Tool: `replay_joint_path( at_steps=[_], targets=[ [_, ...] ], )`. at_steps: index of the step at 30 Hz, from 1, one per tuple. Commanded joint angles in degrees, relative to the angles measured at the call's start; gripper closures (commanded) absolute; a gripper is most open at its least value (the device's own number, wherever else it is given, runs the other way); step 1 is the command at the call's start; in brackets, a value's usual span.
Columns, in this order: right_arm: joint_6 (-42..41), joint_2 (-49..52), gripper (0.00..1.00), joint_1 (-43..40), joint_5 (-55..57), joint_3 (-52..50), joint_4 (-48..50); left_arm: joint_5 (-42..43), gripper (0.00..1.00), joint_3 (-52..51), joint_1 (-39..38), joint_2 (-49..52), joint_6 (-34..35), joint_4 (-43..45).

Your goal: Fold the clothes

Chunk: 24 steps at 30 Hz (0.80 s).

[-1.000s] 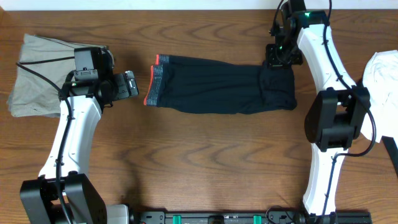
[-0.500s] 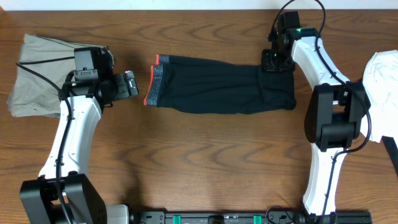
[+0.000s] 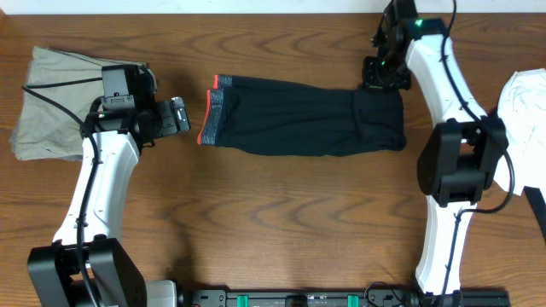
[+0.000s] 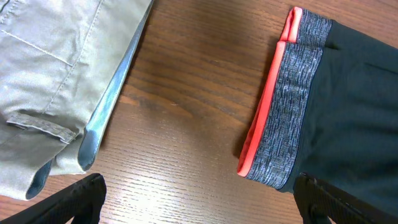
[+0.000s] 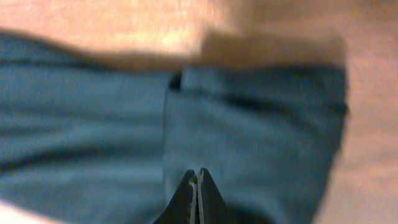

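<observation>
The clothes, black leggings (image 3: 299,124), lie doubled over in a flat band across the middle of the table, their red-and-grey waistband (image 3: 211,115) at the left end. My left gripper (image 3: 185,116) stands open just left of that waistband (image 4: 283,118). Its two fingers sit wide apart over bare wood in the left wrist view, left gripper (image 4: 199,200), holding nothing. My right gripper (image 3: 380,82) is over the far right corner of the leggings (image 5: 249,137). In the right wrist view the right gripper (image 5: 198,174) has its fingers pressed together, with no cloth between them.
Khaki-beige trousers (image 3: 51,102) lie at the far left, close behind my left arm, with their hem (image 4: 93,137) next to the left finger. A white garment (image 3: 527,107) lies at the right table edge. Bare wood fills the near half of the table (image 3: 281,222).
My right wrist shifted slightly over the leggings' right end and came back to about where it was. The leggings and the left arm have not moved.
</observation>
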<state>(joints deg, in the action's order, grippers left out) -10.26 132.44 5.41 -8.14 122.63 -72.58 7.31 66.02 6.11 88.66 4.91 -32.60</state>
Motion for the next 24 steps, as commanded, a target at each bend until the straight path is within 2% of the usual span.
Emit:
replay_joint_path(
  at_steps=[1,7,17,24],
  targets=[
    [1.7,-3.5,0.99,-0.5,-0.2,4.1,-5.9,0.2,0.02,-0.2,0.0,-0.2,0.7,0.1],
    [1.8,-3.1,0.99,-0.2,-0.2,0.8,-11.1,0.2,0.02,-0.2,0.0,-0.2,0.7,0.0],
    [-2.5,-3.1,0.99,-0.1,-0.3,-16.8,-0.4,0.2,0.02,-0.2,0.0,-0.2,0.7,-0.8],
    [-3.1,-3.1,0.99,-0.1,-4.6,-24.9,2.5,0.2,0.02,-0.2,0.0,-0.2,0.7,-0.8]
  ],
)
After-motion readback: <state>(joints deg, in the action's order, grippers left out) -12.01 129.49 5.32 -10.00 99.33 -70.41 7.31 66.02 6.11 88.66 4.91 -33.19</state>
